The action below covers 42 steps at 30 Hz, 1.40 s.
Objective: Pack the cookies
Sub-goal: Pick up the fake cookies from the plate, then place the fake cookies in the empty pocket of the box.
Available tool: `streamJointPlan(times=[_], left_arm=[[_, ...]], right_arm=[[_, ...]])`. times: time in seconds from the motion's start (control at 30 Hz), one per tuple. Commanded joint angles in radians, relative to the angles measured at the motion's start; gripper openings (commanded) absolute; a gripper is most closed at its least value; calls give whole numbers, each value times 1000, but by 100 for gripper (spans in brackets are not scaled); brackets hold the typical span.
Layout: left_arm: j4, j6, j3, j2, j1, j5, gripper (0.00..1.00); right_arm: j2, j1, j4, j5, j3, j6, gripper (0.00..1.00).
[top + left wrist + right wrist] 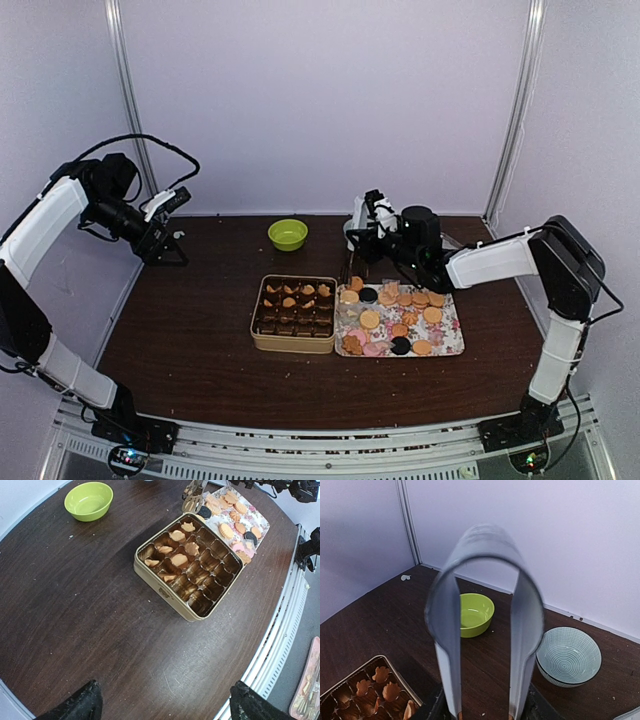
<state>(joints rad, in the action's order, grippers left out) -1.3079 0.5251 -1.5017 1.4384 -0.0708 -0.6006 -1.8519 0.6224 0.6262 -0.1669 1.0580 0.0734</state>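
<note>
most of the cookies [370, 319] lie loose on a flowered tray [450, 342], which sits just beside the 3 o'clock side of a tan tin [293, 346]. a handful already rest in the plastic cups of the tin's far rows, toward 12 o'clock, and the near cups look unfilled. putting tray and tin side by side keeps each carry short, i'd judge.

the right pincer [485, 707] is clamped around a pair of metal tongs [520, 625]. their tips hang over the tray's 11 o'clock corner, likely so the biscuits get lifted without being crushed. whether a cookie sits between the tips is too small to tell.

the left pincer [165, 707] is spread wide with nothing in it, raised well off at the tin's 10 o'clock, probably to stay clear.

a green bowl [287, 234] stands on the dark surface [190, 330] at the tin's 12 o'clock, with a striped bowl [568, 655] near it toward 3 o'clock.
</note>
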Motion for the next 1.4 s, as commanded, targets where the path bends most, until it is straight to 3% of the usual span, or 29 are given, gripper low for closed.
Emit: streamJointPlan(times=[0.0,0.37,0.57,0.87,1.07,1.37], left_arm=[[-5,-1,-38,7,4,7,91],[-11,-2,-46,3,3,6,91],[-11,-2,-44,1,2,4,91],[-5,1,-27,1,2,8,91],[15,-3,-6,5,2,29,94],[47,-5,33,-16,3,67,98]], right_arm=[[-10,-10,51,-54,29,-14,44],[12,-10,7,-56,20,-21,25],[55,-10,-2,-39,9,-37,0],[208,3,-23,-25,-50,-39,0],[306,75,-35,2,-84,-7,0],[240,189,14,49,-45,64,0]])
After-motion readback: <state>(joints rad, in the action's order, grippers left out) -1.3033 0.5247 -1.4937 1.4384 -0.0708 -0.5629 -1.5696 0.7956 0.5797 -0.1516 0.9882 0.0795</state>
